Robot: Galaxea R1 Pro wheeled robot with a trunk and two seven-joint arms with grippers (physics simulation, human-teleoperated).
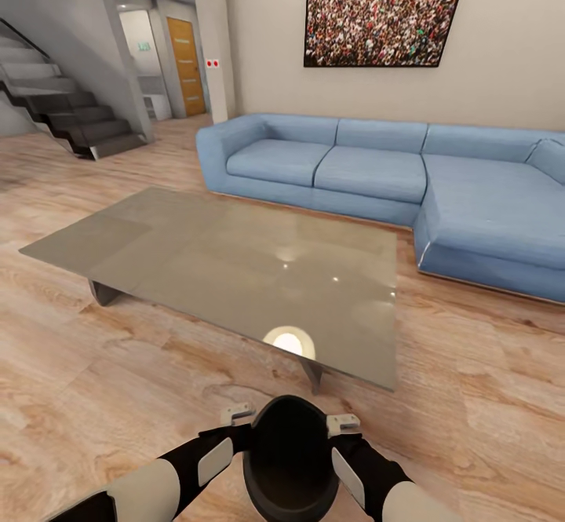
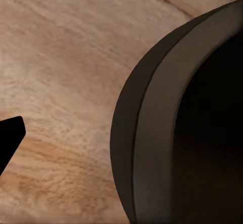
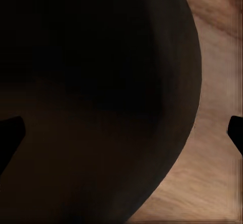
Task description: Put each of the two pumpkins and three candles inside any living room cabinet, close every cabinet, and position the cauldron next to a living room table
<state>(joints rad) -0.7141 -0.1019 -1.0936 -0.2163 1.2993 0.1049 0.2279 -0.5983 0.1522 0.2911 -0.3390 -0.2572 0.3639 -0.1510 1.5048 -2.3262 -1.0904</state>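
The black cauldron [image 1: 286, 459] sits low in the head view between my two forearms, just short of the near edge of the low grey table [image 1: 196, 255]. My left gripper [image 1: 238, 414] is at the cauldron's left side and my right gripper [image 1: 343, 426] at its right side. In the left wrist view the cauldron's wide rim [image 2: 157, 133] curves past one black fingertip [image 2: 10, 140] that stands far to the side. In the right wrist view the dark cauldron body [image 3: 101, 82] lies between two widely spread fingertips [image 3: 10, 138]. No pumpkins, candles or cabinet are in view.
A blue corner sofa [image 1: 353, 169] stands behind the table, with a large picture [image 1: 384, 8] on the wall above it. Stairs [image 1: 71, 114] and an orange door [image 1: 186, 67] are at the far left. Wood floor [image 1: 486, 428] surrounds the table.
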